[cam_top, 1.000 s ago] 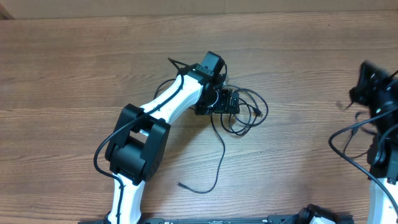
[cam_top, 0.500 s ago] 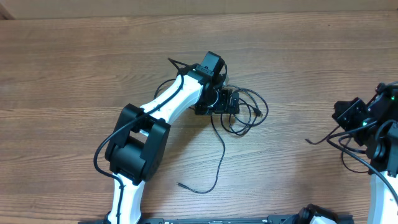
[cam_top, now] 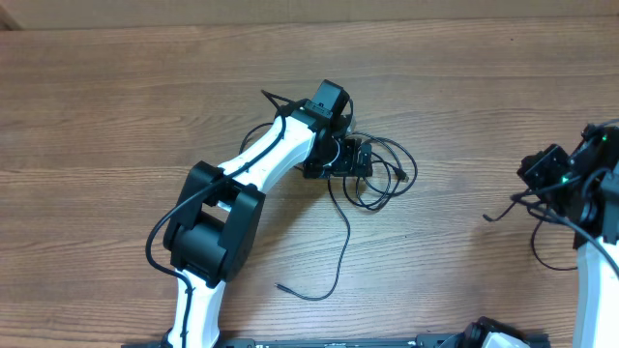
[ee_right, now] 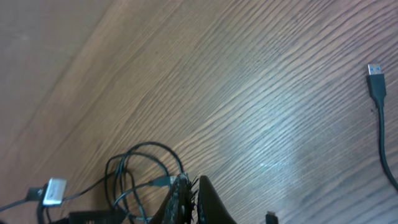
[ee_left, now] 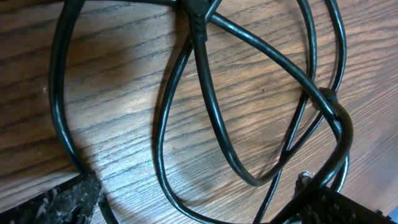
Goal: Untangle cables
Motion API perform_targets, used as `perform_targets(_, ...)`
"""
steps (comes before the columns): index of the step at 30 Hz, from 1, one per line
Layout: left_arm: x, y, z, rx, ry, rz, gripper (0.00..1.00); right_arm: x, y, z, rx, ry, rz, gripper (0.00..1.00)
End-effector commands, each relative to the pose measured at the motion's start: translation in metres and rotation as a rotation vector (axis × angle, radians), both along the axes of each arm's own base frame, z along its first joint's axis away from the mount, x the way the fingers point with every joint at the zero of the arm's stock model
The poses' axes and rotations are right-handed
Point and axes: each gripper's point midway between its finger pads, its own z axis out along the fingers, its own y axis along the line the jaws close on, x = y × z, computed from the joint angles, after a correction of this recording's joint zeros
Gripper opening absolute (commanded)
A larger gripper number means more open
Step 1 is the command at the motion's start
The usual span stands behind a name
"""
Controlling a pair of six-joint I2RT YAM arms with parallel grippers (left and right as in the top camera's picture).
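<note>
currently the left gripper (ee_left: 196, 196) stands wide, low over the tabletop (cam_top: 116, 116), with one jaw at either side of the cables (ee_left: 211, 106). several loops lie between the jaws, not one; no strand is held. at one edge of the loops the strands wrap into a tight crossing (ee_left: 326, 102).

risk 1: closing here would likely pinch two or three strands together. lifting then raises the whole tangle and pulls that crossing tighter instead of freeing it.

risk 2: the jaws sit very near the wood. a lower approach may scrape, or push the loops flat so nothing is caught.

outward: the tangle sits mid-tabletop, and a long tail (cam_top: 345, 242) runs from it toward the robot to a loose end (cam_top: 280, 286). a fast pull could drag or whip this tail back across the pile.

right gripper (ee_right: 188, 186) is closed, well apart at the right edge. thin loops and a silvery plug (ee_right: 55, 190) show beside it; cannot tell whether any strand is pinched. if one is, and it links to the pile, opposing pulls would cinch it. another plug (ee_right: 375, 76) lies loose on the wood.
</note>
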Motion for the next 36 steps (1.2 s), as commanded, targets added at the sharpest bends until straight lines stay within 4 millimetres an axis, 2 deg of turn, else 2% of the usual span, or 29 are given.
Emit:
perform_targets(1,-0.004,0.000,-0.008,0.015,0.016,0.001,1.00,0.007,-0.008,-0.005,-0.013,0.009,-0.020,0.04)
perform_targets(9,-0.004,0.000,-0.008,0.015,0.016,0.001,0.99,0.017,-0.012,-0.022,0.016,0.051,-0.038,0.04)
perform_targets(15,-0.004,0.000,-0.008,0.015,0.016,0.001,1.00,0.020,-0.013,-0.024,0.016,0.051,-0.038,0.04)
perform_targets(17,-0.004,0.000,-0.008,0.015,0.016,0.001,1.00,0.022,-0.018,-0.022,-0.005,0.039,-0.049,0.04)
perform_targets(19,-0.004,0.000,-0.008,0.015,0.016,0.001,1.00,0.024,-0.031,-0.020,-0.062,0.035,-0.091,0.04)
perform_targets(23,-0.004,0.000,-0.008,0.015,0.016,0.001,0.99,0.021,-0.083,-0.007,-0.224,0.008,-0.263,0.04)
perform_targets(25,-0.004,0.000,-0.008,0.015,0.016,0.001,1.00,0.023,-0.111,0.010,-0.268,-0.058,-0.343,0.04)
perform_targets(29,-0.004,0.000,-0.008,0.015,0.016,0.001,1.00,0.022,-0.170,0.055,-0.345,-0.248,-0.486,0.04)
perform_targets(32,-0.004,0.000,-0.008,0.015,0.016,0.001,0.99,0.000,-0.214,0.077,-0.417,-0.320,-0.605,0.04)
perform_targets(34,-0.004,0.000,-0.008,0.015,0.016,0.001,1.00,-0.030,-0.250,0.084,-0.477,-0.316,-0.729,0.04)
perform_targets(36,-0.004,0.000,-0.008,0.015,0.016,0.001,1.00,-0.050,-0.279,0.090,-0.534,-0.326,-0.792,0.04)
